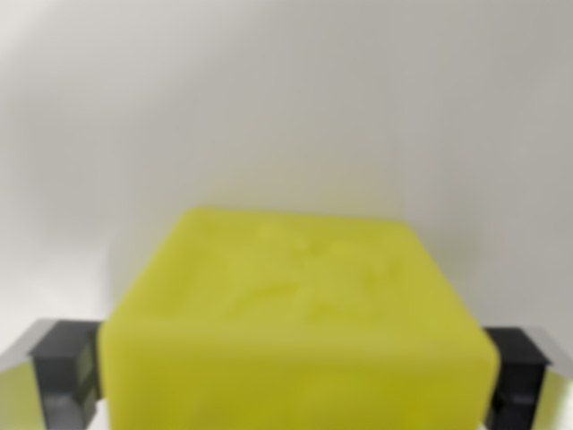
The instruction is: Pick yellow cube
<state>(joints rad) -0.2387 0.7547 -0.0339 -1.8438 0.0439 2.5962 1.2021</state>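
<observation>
**Yellow cube between my fingers**

Cube (300, 313) fills the lower middle of my wrist view, a bright lemon yellow block that runs off the bottom edge of the picture. Its top face is broad and slopes away from my camera, narrowing toward the far edge, and its corners and edges look softly rounded. The surface is blurred because it sits so close to the lens, but I can make out faint lighter and darker patches across the top, like shallow raised marks or an embossed pattern; I cannot read what they are. The near face is a slightly deeper, flatter yellow than the top.

My gripper (295, 376) brackets the block. One dark grey finger (64, 367) shows at the wrist view's left, low in the corner, and the other (517, 367) at the wrist view's right. Each one is close to the side of the cube, but my gripper is open around the yellow cube, not yet closed on it, with the block sitting squarely in the middle between the pads.

Behind the cube lies a plain pale grey-white counter (286, 107), smooth and unmarked, brighter toward the upper part of the view. A soft shadow rings the far edge of the block. Whether the cube rests on that surface or hangs just above it, I cannot tell.
</observation>
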